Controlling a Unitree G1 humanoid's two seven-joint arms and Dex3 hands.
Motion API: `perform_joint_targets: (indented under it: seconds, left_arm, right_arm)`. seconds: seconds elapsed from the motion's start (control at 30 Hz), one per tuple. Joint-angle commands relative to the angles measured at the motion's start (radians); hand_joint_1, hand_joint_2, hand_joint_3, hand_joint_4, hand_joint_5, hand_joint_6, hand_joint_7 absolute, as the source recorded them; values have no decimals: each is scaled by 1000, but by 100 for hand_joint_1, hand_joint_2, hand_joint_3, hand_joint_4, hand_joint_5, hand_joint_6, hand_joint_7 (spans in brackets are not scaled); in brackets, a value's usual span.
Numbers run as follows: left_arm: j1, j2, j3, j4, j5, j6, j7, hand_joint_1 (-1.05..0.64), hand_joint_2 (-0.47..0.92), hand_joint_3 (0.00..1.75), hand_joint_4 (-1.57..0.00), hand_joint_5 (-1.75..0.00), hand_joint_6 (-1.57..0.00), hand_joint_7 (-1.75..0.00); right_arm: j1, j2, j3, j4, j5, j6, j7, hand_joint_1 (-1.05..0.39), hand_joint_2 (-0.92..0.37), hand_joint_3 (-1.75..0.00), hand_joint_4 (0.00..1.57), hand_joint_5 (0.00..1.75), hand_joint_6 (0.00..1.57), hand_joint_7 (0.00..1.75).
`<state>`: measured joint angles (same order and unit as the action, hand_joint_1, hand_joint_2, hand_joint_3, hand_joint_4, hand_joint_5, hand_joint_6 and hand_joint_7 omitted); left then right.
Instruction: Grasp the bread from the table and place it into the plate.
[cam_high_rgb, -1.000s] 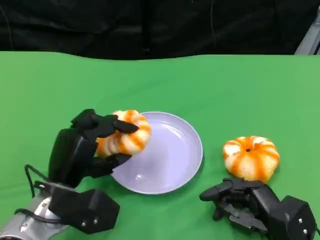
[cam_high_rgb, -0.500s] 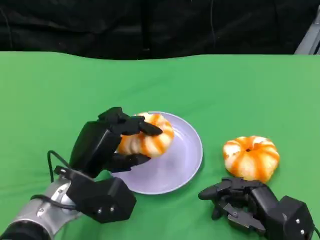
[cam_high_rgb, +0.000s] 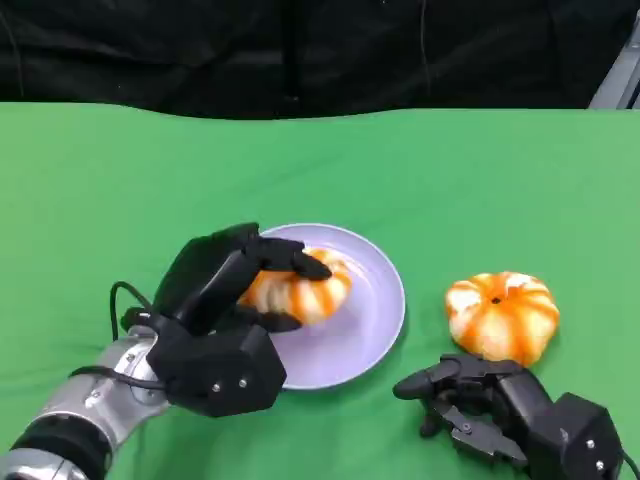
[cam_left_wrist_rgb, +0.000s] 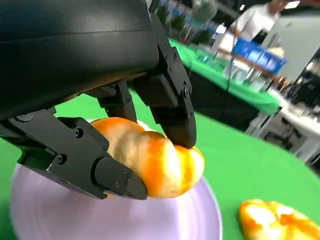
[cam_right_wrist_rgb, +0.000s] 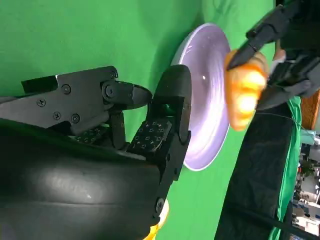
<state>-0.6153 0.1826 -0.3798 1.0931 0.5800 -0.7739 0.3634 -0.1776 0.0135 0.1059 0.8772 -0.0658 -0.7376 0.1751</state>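
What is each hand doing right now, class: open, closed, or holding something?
Left hand: holding the bread over the plate.
Right hand: closed, holding nothing, near the second bread.

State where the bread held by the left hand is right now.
In the head view the bread sits left of centre, gripped by the left hand over the plate; a second bread lies on the table to its right.
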Motion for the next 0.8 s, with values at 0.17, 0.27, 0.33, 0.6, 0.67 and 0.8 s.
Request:
perform_joint_targets:
  seconds: [0.17,0.27,0.33,0.6,0.67,0.8]
  left_arm:
    - [-52,14,-21,61,9,47,-73,-17,92,12,-92,-38,-100,-4]
    - [-57,21,-33,61,20,55,-76,-36,92,14,-88,-8,-81,0]
    - [-57,22,-36,60,18,58,-81,-51,92,23,-76,-2,-68,0]
    - [-56,25,-29,54,-5,59,-134,-71,92,44,-56,0,-49,0]
    - [-55,27,-26,52,-13,54,-156,-80,92,56,-47,0,-41,0]
    - [-51,32,-20,42,-27,52,-192,-88,92,66,-38,0,-33,0]
  right_arm:
    - [6,0,3,9,-13,4,-1,-2,-92,-38,78,128,103,50]
    - [6,0,3,9,-13,6,-1,-3,-92,-37,78,127,104,48]
    - [6,0,4,8,-17,6,-4,-4,-92,-36,78,127,104,48]
    - [10,2,5,1,-15,19,-2,-4,-92,-34,77,132,106,44]
    - [11,4,4,-1,-10,24,1,-3,-92,-35,76,131,107,44]
    - [10,5,3,3,-8,19,4,-2,-92,-36,78,127,108,42]
